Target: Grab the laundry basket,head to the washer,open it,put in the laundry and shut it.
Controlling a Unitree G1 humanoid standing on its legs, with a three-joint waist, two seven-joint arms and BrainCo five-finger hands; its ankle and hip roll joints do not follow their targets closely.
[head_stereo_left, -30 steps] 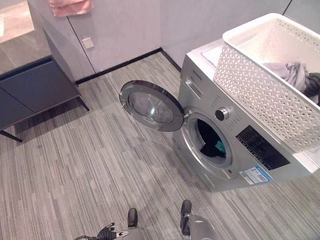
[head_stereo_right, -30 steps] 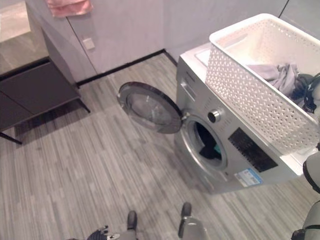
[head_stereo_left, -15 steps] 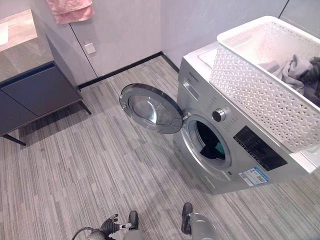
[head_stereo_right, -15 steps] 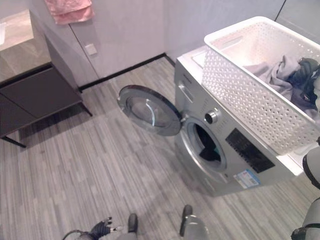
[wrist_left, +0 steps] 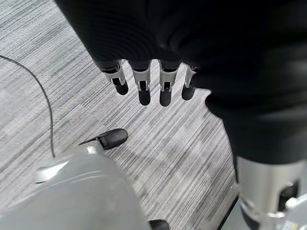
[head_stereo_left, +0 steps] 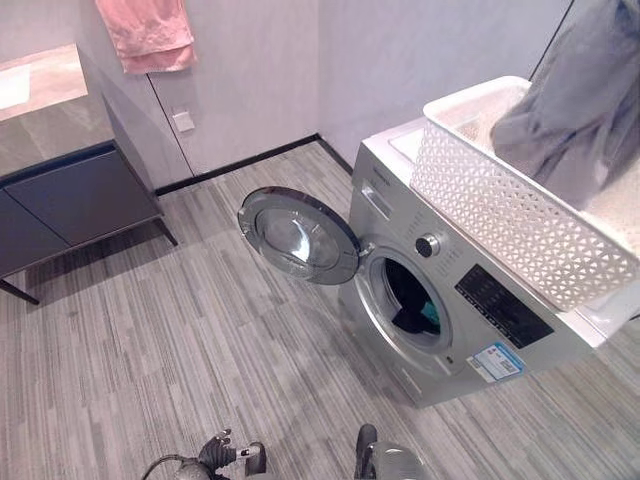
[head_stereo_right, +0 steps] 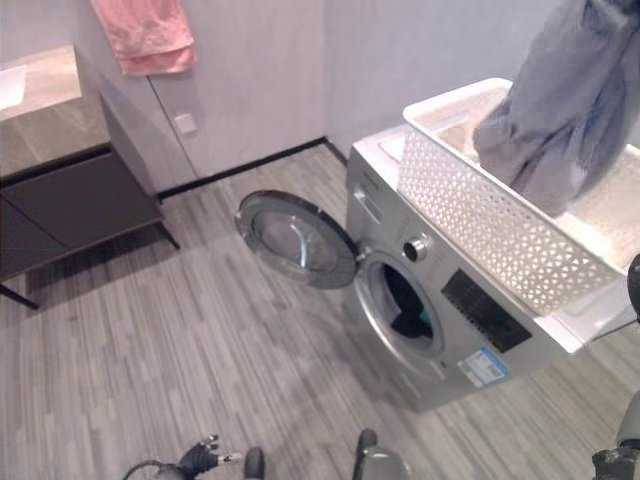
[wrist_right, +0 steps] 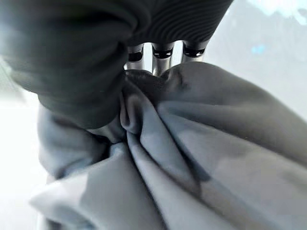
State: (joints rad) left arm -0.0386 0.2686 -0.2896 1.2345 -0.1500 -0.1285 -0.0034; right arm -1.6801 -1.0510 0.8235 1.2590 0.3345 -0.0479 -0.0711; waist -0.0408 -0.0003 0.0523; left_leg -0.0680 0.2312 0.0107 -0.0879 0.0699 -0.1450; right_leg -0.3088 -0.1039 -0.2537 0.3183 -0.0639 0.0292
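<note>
A silver front-loading washer (head_stereo_left: pixel 480 300) stands at the right, its round door (head_stereo_left: pixel 298 235) swung wide open to the left. Dark and teal laundry (head_stereo_left: pixel 412 312) lies inside the drum. On the washer's top rests the white lattice laundry basket (head_stereo_left: pixel 500 215). A grey garment (head_stereo_left: pixel 575 110) hangs above the basket, lifted clear of its rim. In the right wrist view my right hand (wrist_right: pixel 162 53) has its fingers curled into the bunched grey garment (wrist_right: pixel 192 158). My left hand (wrist_left: pixel 144 88) hangs low over the floor with straight fingers and holds nothing; it also shows at the bottom edge (head_stereo_left: pixel 213 452).
A dark low cabinet (head_stereo_left: pixel 70 200) with a stone top stands against the left wall, and a pink towel (head_stereo_left: pixel 148 35) hangs above it. Striped grey floor (head_stereo_left: pixel 180 340) stretches open in front of the washer door.
The grey garment has risen out of the basket and now hangs above it. The camera has tipped up slightly. The left hand has stayed low.
</note>
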